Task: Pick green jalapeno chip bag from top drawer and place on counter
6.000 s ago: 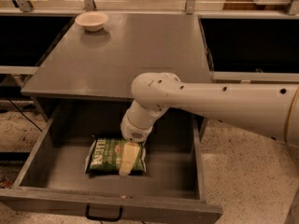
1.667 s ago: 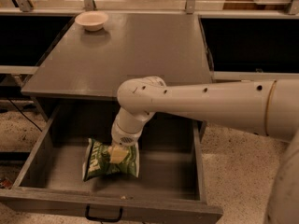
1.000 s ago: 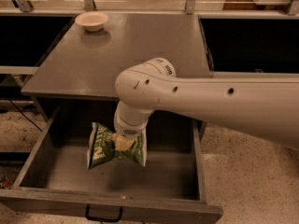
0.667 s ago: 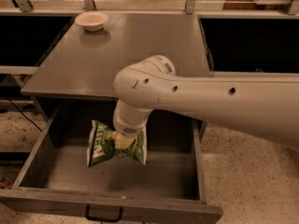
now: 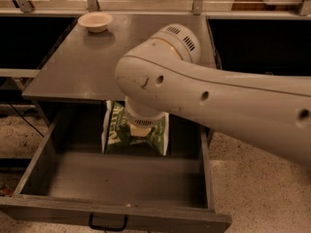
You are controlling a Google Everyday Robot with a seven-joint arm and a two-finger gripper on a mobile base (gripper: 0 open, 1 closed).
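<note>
Hanging from the gripper [image 5: 138,134], the green jalapeno chip bag [image 5: 156,138] was pinched between the closed fingers near its upper middle. Its crinkled body drooped just beneath the tool, apparently clear of the floor of the top drawer [image 5: 121,183]. The gripper itself sat tucked under the bulky white wrist of the arm [image 5: 218,101], so only a pale sliver of it showed against the green foil. The open drawer lay below and in front of the tool, and its black handle [image 5: 108,223] was nearest the camera. The front edge of the counter [image 5: 82,62] ran just behind and level with the top of the bag. A small pale bowl [image 5: 95,21] stood well beyond the tool, off to one side at the far corner of the counter.

The step in hand looked like the lift-out, with the pick done and the placing not yet begun. The next move probably called for more height first (the bag's lower corners hung beneath the counter's lip and could catch on it). After that would come a carry away from the drawer and over the grey top, lowering short of the bowl before the fingers let go.
</note>
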